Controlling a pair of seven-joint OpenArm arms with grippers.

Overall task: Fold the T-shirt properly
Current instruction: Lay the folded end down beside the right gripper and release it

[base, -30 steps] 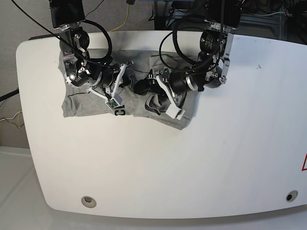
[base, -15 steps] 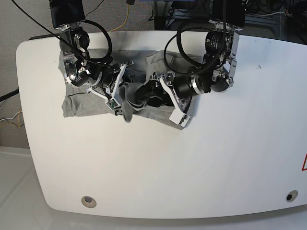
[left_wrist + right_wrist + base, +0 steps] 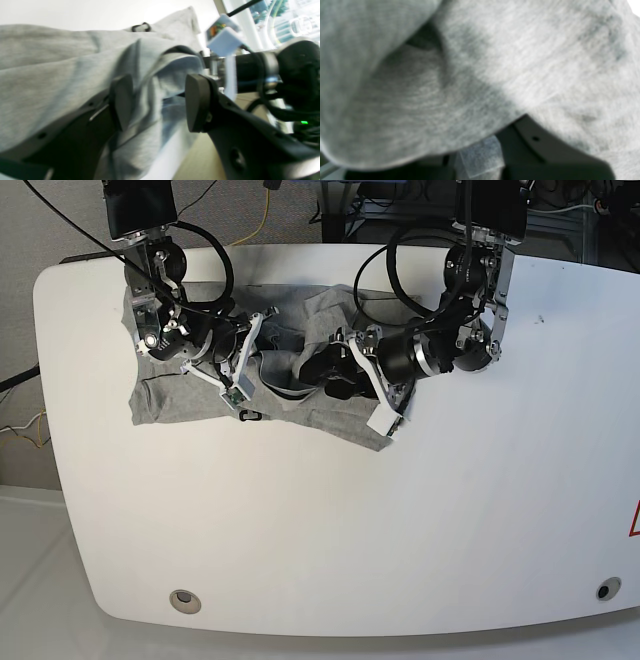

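Left gripper (image 3: pixel 155 102) apart astride T-shirt (image 3: pixel 50 75) fold | right gripper: cannot tell | heather-grey knit, rumpled

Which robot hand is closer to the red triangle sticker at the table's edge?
Left. The left gripper is over the T-shirt on the side nearer the red sticker; the right gripper is beyond it, farther away.

My base view is bright, even and sharp; both wrist views are blurred, the left with window glare.
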